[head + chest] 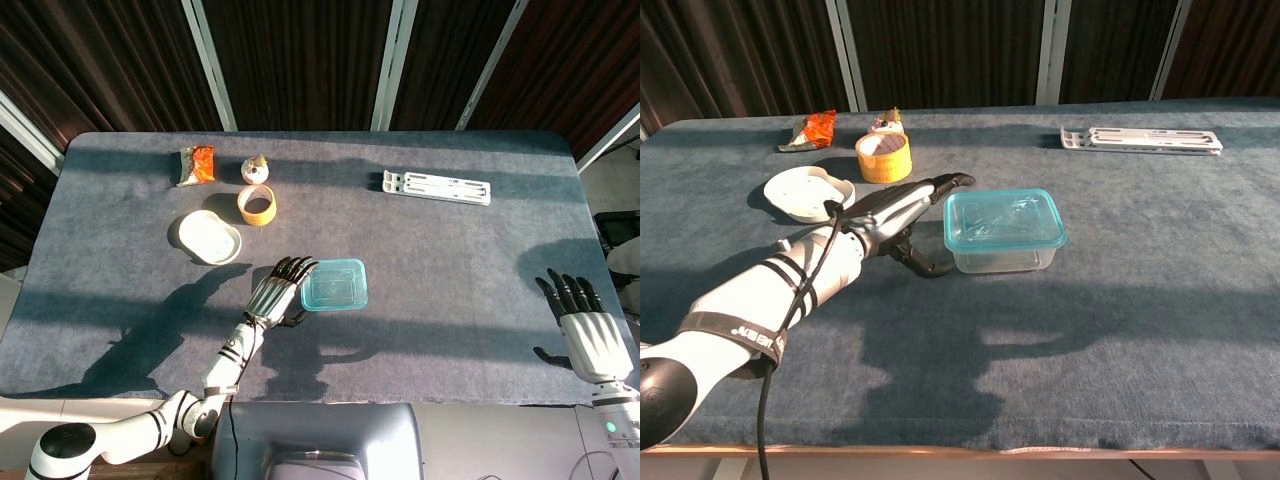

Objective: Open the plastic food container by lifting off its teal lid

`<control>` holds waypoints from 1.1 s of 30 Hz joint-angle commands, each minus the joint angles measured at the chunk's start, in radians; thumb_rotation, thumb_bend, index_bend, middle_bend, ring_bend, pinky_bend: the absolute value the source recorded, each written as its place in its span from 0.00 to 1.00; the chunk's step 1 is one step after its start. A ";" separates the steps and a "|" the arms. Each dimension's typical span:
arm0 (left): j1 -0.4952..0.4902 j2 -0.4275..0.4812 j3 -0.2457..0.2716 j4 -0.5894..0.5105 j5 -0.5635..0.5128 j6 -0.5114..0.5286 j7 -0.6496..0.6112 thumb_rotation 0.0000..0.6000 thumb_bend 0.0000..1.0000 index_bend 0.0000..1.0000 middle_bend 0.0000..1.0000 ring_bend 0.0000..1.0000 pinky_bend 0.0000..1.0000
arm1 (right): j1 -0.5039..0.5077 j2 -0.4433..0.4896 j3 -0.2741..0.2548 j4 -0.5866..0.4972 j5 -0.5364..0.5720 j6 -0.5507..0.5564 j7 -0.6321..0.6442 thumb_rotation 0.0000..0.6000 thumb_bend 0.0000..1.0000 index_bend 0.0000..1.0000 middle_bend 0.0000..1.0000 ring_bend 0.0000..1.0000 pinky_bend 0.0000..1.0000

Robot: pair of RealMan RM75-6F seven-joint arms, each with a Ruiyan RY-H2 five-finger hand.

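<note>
The clear plastic container stands mid-table with its teal lid on top. My left hand is open, fingers stretched toward the container's left side, fingertips at the lid's left edge. Its thumb curls low beside the container wall. I cannot tell whether it touches. My right hand is open near the table's right front edge, far from the container, and appears only in the head view.
A white dish, a yellow tape roll, an orange snack packet and a small wrapped item lie at the back left. A white rack lies at the back right.
</note>
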 commanded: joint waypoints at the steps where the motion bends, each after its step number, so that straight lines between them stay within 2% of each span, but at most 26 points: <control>1: -0.023 -0.023 -0.011 0.018 -0.026 -0.018 0.002 1.00 0.27 0.00 0.00 0.00 0.00 | 0.002 -0.001 -0.001 0.002 0.005 -0.006 0.000 1.00 0.08 0.00 0.00 0.00 0.00; 9: -0.060 -0.065 -0.031 0.066 -0.062 -0.013 0.012 1.00 0.29 0.00 0.00 0.00 0.00 | 0.003 0.002 -0.003 0.011 0.012 -0.009 0.015 1.00 0.08 0.00 0.00 0.00 0.00; 21: -0.081 -0.104 -0.012 0.120 -0.084 -0.015 0.028 1.00 0.33 0.03 0.01 0.00 0.00 | -0.001 0.008 -0.006 0.018 0.011 0.000 0.040 1.00 0.08 0.00 0.00 0.00 0.00; 24: -0.077 -0.100 0.000 0.108 -0.083 -0.016 0.028 1.00 0.33 0.08 0.08 0.06 0.04 | 0.000 0.008 -0.006 0.019 0.010 0.000 0.039 1.00 0.08 0.00 0.00 0.00 0.00; 29: -0.054 -0.070 0.053 0.043 -0.051 0.001 0.036 1.00 0.33 0.12 0.20 0.17 0.12 | 0.012 0.005 -0.009 0.011 -0.002 -0.009 0.012 1.00 0.08 0.00 0.00 0.00 0.00; 33: -0.033 -0.020 0.097 -0.052 -0.015 0.018 0.038 1.00 0.33 0.12 0.22 0.19 0.13 | 0.037 -0.005 -0.009 0.002 -0.025 -0.026 -0.030 1.00 0.08 0.00 0.00 0.00 0.00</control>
